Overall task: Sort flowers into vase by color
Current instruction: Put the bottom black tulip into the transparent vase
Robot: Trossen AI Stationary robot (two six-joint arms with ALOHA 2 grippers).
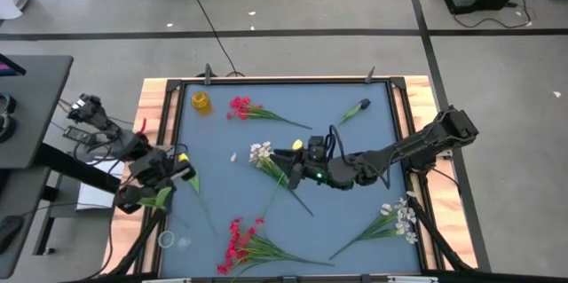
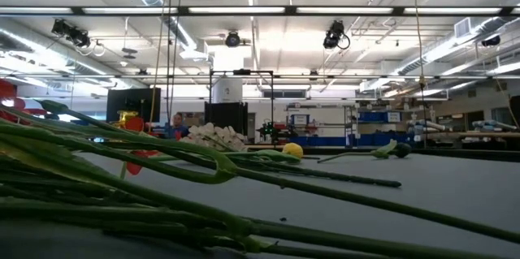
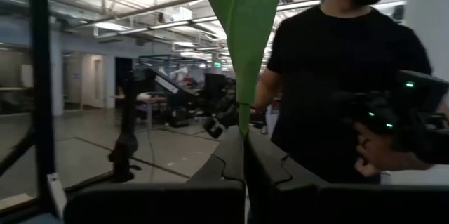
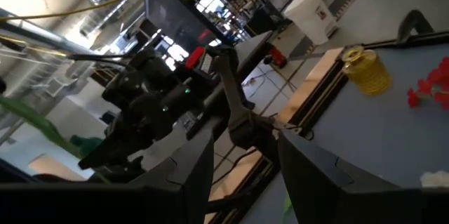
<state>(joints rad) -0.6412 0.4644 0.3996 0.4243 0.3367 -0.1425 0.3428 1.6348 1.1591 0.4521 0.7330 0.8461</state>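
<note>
My left gripper (image 1: 180, 175) stands at the table's left edge, shut on a leafy stem (image 1: 184, 157). Its green leaf (image 3: 242, 34) rises from between the fingers in the left wrist view. My right gripper (image 1: 293, 154) is open over the middle of the table, beside a white sprig (image 1: 260, 152) and a yellow bud (image 1: 297, 145) that lie on the table. Its fingers (image 4: 189, 175) stand apart and point toward the table's left edge. Red sprigs lie at the far left (image 1: 240, 107) and at the near edge (image 1: 235, 243). Another white sprig (image 1: 401, 218) lies near right. My left gripper pinches the stem between its two fingers, at the base of the green leaf (image 3: 243, 122). The leaf stands up out of the shut fingertips. In the high view the thin stem (image 1: 202, 208) runs on toward the near edge. I cannot tell whether it rests on the table.
A small yellow vase (image 1: 202, 101) stands at the far left corner and also shows in the right wrist view (image 4: 365, 69). A clear glass rim (image 1: 167, 239) sits near left. A dark-budded stem (image 1: 355, 110) lies far right. A person (image 3: 337, 62) stands beyond the table.
</note>
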